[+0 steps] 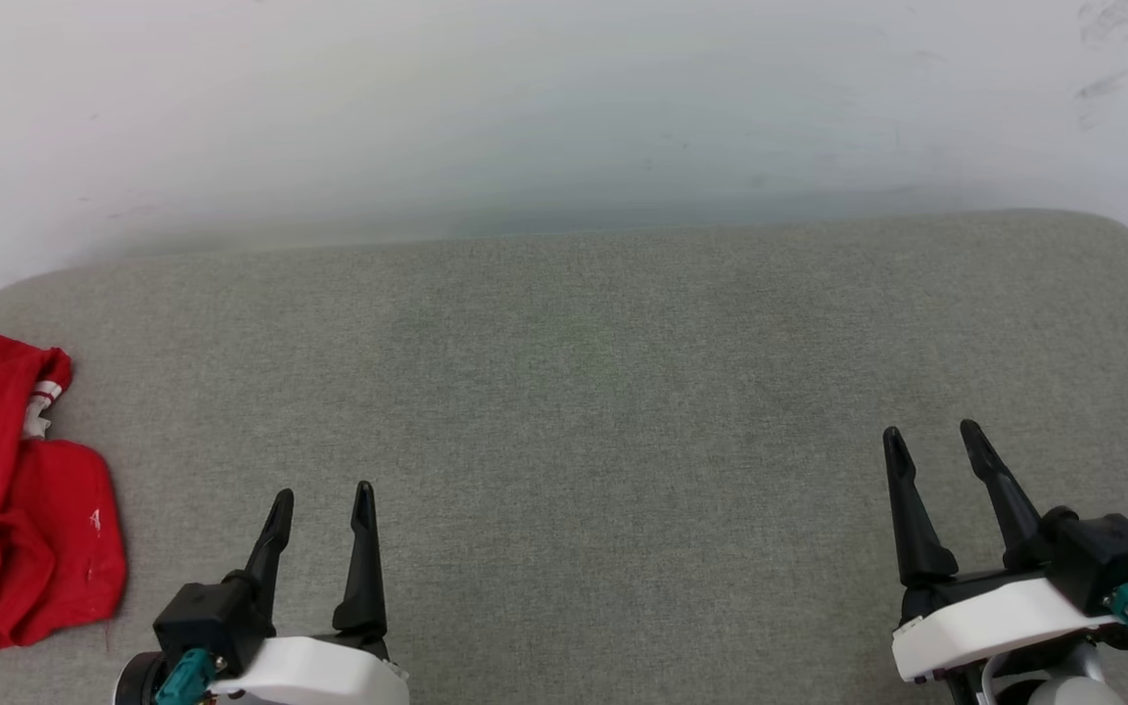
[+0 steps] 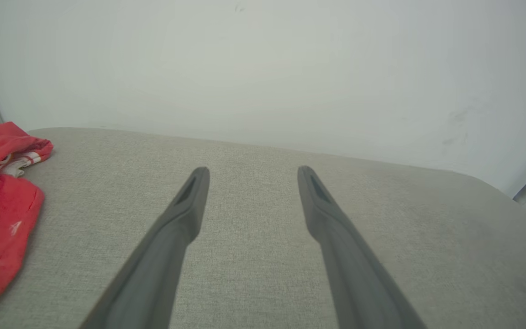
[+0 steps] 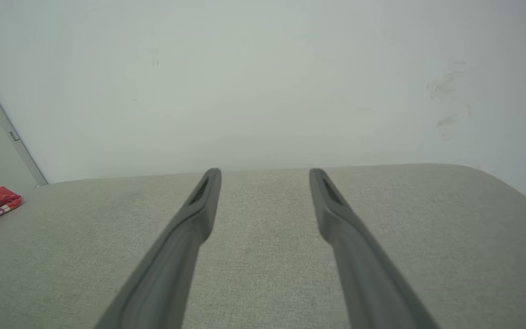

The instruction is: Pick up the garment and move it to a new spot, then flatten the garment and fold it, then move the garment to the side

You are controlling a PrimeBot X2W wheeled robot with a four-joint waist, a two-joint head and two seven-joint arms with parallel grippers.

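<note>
The garment (image 1: 16, 509) is lying bunched at 9 o'clock on the grey pad (image 1: 574, 392), partly running off the head view's left edge, with a strip of striped trim showing among the red folds. The left gripper (image 1: 322, 492) is hovering at about 7 o'clock over the pad, spread wide with nothing in it. The garment is sitting near its 9 o'clock side, not touching it. The right gripper (image 1: 931, 431) is hovering at 4 o'clock, spread just as wide and holding nothing, well apart from the cloth.

The cloth is looking heaped rather than neatly folded, so the pick-up step seems to be the one in hand, with no grasp made yet.

The next move is likely calling for the left gripper to swing toward 9 o'clock, drop onto a raised fold and close on it. The right one is probably needing to cross the pad to help lift.
</note>
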